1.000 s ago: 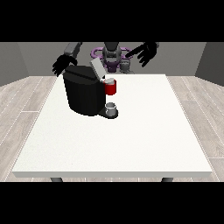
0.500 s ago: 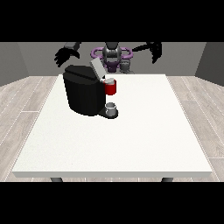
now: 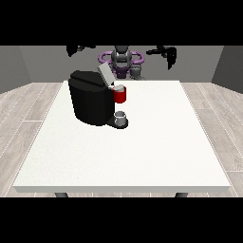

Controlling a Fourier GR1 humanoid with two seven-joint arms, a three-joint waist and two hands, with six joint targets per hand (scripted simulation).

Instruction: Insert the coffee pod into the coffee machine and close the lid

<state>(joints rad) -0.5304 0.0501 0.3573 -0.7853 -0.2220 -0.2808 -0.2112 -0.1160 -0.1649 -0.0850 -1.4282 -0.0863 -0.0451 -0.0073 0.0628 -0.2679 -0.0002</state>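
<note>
1. The near half of the white worktop (image 3: 142, 161), from its front edge back past the middle, carries none of the task's things.

2. The black coffee machine (image 3: 92, 103) stands in the far-left quarter of the worktop, a short way in from the left edge. A small grey cup (image 3: 121, 117) sits on its base at the side facing the worktop's centre.

3. Above that cup is the machine's red head (image 3: 120, 95), and what seems to be the coffee pod (image 3: 119, 88) shows as a pale spot at its top; I cannot tell whether it is fully seated.

4. The grey lid (image 3: 105, 73) stands raised, tilted up and to the view's left, over the machine's body, so the closing step looks not yet done.

5. Beyond the far edge, both hands hang high and well apart from the machine. The hand at the view's left (image 3: 78, 49) lies up and behind the lid, nearly above the machine; I cannot tell how its fingers lie, and it holds nothing that I can see.

6. The hand at the view's right (image 3: 169, 53) hangs with fingers drooping, relaxed and empty, well off towards the far-right corner.

7. Judging by this, the view's-left hand is nearer; the lid would need swinging to the view's right and down, onto the red head.
</note>
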